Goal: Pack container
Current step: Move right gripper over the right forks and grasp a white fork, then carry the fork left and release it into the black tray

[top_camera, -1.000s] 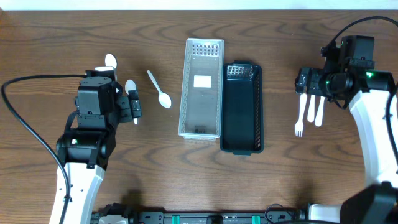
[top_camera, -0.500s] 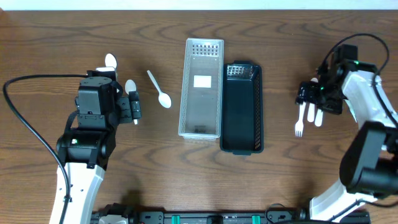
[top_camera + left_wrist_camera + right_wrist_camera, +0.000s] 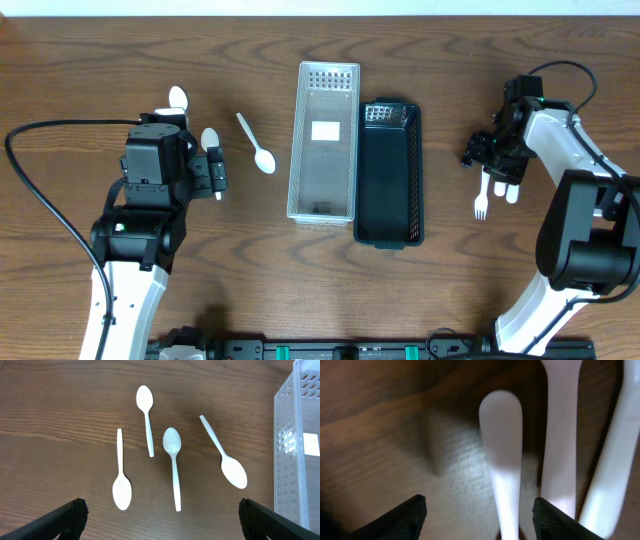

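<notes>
Over the bench [image 3: 80, 60], centre: a clear container [image 3: 297, 150] and a black container [image 3: 358, 190] lie lengthwise, their long walls just beside each other. The black one is on the robot's right and set slightly nearer the robot.
Overhead, left side: the left tool [image 3: 216, 172] sits left of the clear container, well apart from it. A slanted spoon [image 3: 256, 144] lies on the wood between them. Two spoon bowls [image 3: 178, 97] show beside the arm.
Overhead, right side: the right tool [image 3: 478, 152] is over the far ends of the white cutlery [image 3: 511, 190], to the right of the black container and apart from it. One piece is a fork [image 3: 481, 200], its tines pointing toward the robot.
Left wrist, cutlery: four white spoons lie on bare wood, none touching another. The slanted spoon is the nearest to the clear container's perforated wall at the right edge.
Left wrist, tool: the fingertips [image 3: 65, 517] stand wide apart in the lower corners. The tool is released and grasps nothing.
Right wrist, tool: the fingertips [image 3: 402, 512] are spread and released. A rounded handle end [image 3: 501, 425] lies on the wood between them, with neither pad seen touching it.
Right wrist, rest: two more white handles lie just right of it, blurred.
</notes>
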{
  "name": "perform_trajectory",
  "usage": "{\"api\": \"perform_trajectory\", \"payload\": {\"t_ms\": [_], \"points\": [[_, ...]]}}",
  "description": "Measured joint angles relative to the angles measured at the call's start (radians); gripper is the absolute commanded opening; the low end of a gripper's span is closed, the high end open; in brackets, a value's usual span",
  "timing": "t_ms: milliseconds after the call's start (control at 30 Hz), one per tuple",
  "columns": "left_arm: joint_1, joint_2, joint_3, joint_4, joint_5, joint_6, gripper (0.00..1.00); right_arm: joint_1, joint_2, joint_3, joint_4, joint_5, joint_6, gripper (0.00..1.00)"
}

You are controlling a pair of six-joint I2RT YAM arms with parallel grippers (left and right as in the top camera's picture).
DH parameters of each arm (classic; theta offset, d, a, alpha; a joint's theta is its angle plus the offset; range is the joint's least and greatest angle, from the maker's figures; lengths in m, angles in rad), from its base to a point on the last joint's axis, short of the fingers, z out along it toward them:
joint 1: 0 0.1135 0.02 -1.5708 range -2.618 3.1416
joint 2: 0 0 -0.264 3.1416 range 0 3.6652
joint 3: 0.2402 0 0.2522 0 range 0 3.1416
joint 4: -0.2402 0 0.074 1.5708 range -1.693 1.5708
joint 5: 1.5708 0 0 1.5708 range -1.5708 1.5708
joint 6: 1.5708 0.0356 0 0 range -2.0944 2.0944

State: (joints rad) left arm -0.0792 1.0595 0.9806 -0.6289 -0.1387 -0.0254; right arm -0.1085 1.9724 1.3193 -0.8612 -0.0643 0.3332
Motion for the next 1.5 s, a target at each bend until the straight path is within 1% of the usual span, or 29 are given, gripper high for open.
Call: {"api": "perform_trajectory", "payload": {"t_ms": [133,233,300,400,433,533,633,767,833,933,1100,1167,1267,1400,1500], "points": [[0.0,0.0,0.0,0.0,0.0,0.0,0.98,0.0,0.002,-0.045,0.037,0.016,0.0,0.7],[0.0,0.0,0.0,0.0,0.0,0.0,0.98,0.0,-0.006,-0.073,0.062,0.031,-0.004,0.7],[0.0,0.0,0.0,0.0,0.0,0.0,0.98,0.001,-0.018,-0.093,0.085,0.036,-0.005,0.66],[0.0,0.0,0.0,0.0,0.0,0.0,0.98,0.003,-0.036,-0.124,0.118,0.051,-0.012,0.57],[0.0,0.0,0.0,0.0,0.0,0.0,0.98,0.003,-0.042,-0.134,0.126,0.059,-0.012,0.51],[0.0,0.0,0.0,0.0,0.0,0.0,0.98,0.003,-0.048,-0.145,0.137,0.076,-0.015,0.45],[0.0,0.0,0.0,0.0,0.0,0.0,0.98,0.002,-0.049,-0.148,0.14,0.089,-0.017,0.34],[0.0,0.0,0.0,0.0,0.0,0.0,0.98,0.002,-0.049,-0.147,0.134,0.088,-0.019,0.26],[0.0,0.0,0.0,0.0,0.0,0.0,0.98,0.002,-0.049,-0.143,0.121,0.085,-0.019,0.24],[0.0,0.0,0.0,0.0,0.0,0.0,0.98,0.003,-0.049,-0.137,0.089,0.078,-0.022,0.17],[0.0,0.0,0.0,0.0,0.0,0.0,0.98,0.003,-0.063,-0.135,0.03,0.063,-0.023,0.12],[0.0,0.0,0.0,0.0,0.0,0.0,0.98,0.005,-0.096,-0.135,0.006,0.064,-0.022,0.1],[0.0,0.0,0.0,0.0,0.0,0.0,0.98,0.02,-0.202,-0.118,-0.02,0.065,-0.023,0.02],[0.0,0.0,0.0,0.0,0.0,0.0,0.98,0.082,-0.378,-0.08,-0.015,0.064,-0.023,0.01],[0.0,0.0,0.0,0.0,0.0,0.0,0.98,0.172,-0.5,-0.066,0.01,0.047,-0.023,0.01]]}}
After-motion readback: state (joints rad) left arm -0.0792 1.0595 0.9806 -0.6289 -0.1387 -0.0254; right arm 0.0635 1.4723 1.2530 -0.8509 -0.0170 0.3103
